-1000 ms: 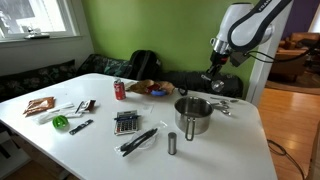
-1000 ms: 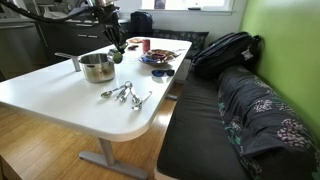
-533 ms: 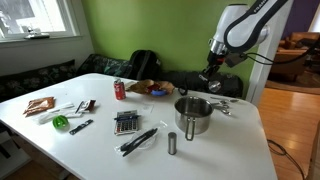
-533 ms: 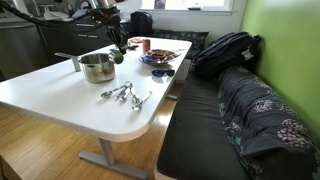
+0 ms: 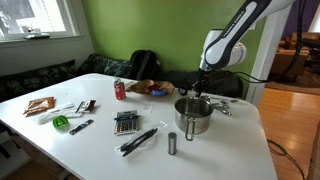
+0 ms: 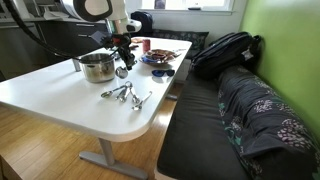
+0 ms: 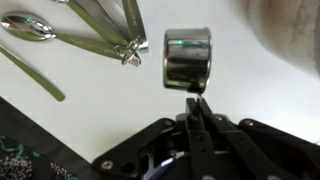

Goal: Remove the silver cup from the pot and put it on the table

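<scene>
The shiny steel pot (image 5: 193,115) stands on the white table (image 5: 100,145); it also shows in an exterior view (image 6: 97,68). My gripper (image 7: 195,100) is shut on the thin handle of the small silver cup (image 7: 187,55), which hangs over bare white tabletop. In an exterior view the gripper (image 6: 122,60) holds the cup (image 6: 122,72) low, just beside the pot on the side toward the bench. In an exterior view the gripper (image 5: 201,88) sits at the pot's far rim. The inside of the pot shows in an exterior view.
Metal measuring spoons (image 6: 125,95) lie near the cup, also in the wrist view (image 7: 110,25), with a spoon (image 7: 28,25) beside them. A slim dark cylinder (image 5: 172,143), calculator (image 5: 126,122), red can (image 5: 120,90) and plate (image 6: 160,58) are on the table. A backpack (image 6: 225,50) lies on the bench.
The arm has swung down and toward the pot's side, lowering the gripper close to the tabletop.
</scene>
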